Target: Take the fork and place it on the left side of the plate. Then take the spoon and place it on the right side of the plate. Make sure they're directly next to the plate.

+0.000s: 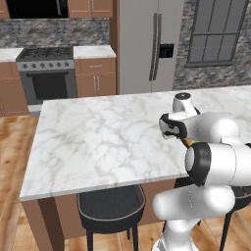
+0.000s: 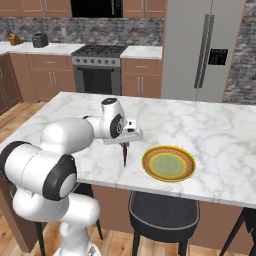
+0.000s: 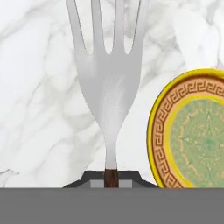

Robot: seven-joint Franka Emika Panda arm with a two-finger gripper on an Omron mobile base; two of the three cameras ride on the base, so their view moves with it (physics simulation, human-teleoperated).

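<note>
The fork (image 3: 107, 87) hangs pinched by its dark handle in the claw (image 3: 111, 179), which is clamped shut on it. Its long axis runs crosswise to the claw, tines pointing forward over the marble counter (image 2: 210, 130). The plate (image 2: 168, 163) lies just to its right, so the fork is already on the plate's left side.
</note>
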